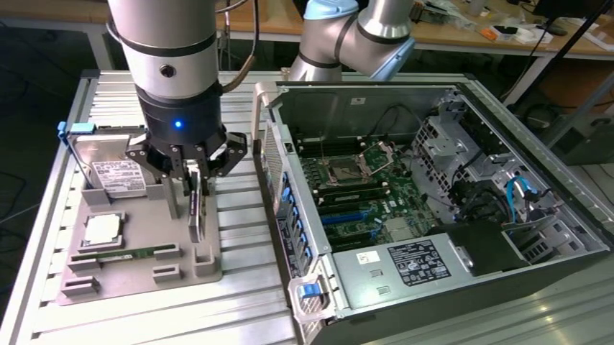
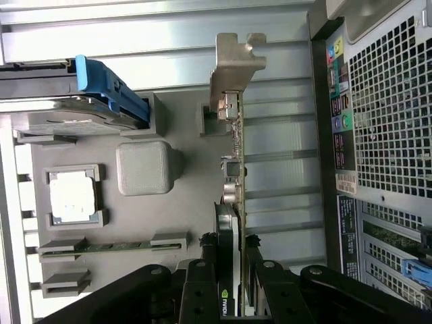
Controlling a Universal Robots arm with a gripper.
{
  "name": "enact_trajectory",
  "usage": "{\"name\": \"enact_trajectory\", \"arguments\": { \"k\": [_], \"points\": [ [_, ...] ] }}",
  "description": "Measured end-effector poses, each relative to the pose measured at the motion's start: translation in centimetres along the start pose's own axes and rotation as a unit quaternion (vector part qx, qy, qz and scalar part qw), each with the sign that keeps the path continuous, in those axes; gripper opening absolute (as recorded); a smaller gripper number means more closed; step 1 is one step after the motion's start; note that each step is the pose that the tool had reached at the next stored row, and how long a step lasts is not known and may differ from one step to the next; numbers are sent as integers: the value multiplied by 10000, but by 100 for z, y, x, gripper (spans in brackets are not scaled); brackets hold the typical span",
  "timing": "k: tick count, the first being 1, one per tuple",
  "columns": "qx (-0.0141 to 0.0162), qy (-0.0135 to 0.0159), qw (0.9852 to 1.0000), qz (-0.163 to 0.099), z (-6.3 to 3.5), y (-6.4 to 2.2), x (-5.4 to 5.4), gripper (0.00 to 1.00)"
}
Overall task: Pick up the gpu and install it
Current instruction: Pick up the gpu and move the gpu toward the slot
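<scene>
The gpu (image 1: 197, 215) hangs on edge above the grey holder tray (image 1: 134, 215), at the exterior view's left of the open computer case (image 1: 422, 201). My gripper (image 1: 197, 180) comes straight down over it, one finger on each face, shut on the card's upper edge. In the wrist view the gpu (image 2: 233, 175) runs away from my gripper (image 2: 233, 300) as a thin green board. Its silver bracket (image 2: 236, 67) is at the far end. The card's lower edge is clear of the tray (image 2: 189, 202).
The tray holds a hard drive (image 1: 115, 172) with a blue handle (image 2: 108, 84), a processor (image 1: 103, 228) and a memory stick (image 1: 125, 253). Inside the case the motherboard (image 1: 364, 194) lies exposed, with blue slots (image 1: 341, 215) near its perforated rear wall (image 2: 378, 101).
</scene>
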State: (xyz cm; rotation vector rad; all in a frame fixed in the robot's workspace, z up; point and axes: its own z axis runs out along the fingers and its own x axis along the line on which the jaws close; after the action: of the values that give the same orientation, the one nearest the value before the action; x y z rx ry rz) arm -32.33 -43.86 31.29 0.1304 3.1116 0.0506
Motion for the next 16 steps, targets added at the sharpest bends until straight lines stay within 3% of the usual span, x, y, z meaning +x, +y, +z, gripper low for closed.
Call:
{"name": "enact_trajectory", "arguments": {
  "k": [16],
  "points": [
    [17, -2, 10000, 0, -178, 6, -4, 27]
  ]
}}
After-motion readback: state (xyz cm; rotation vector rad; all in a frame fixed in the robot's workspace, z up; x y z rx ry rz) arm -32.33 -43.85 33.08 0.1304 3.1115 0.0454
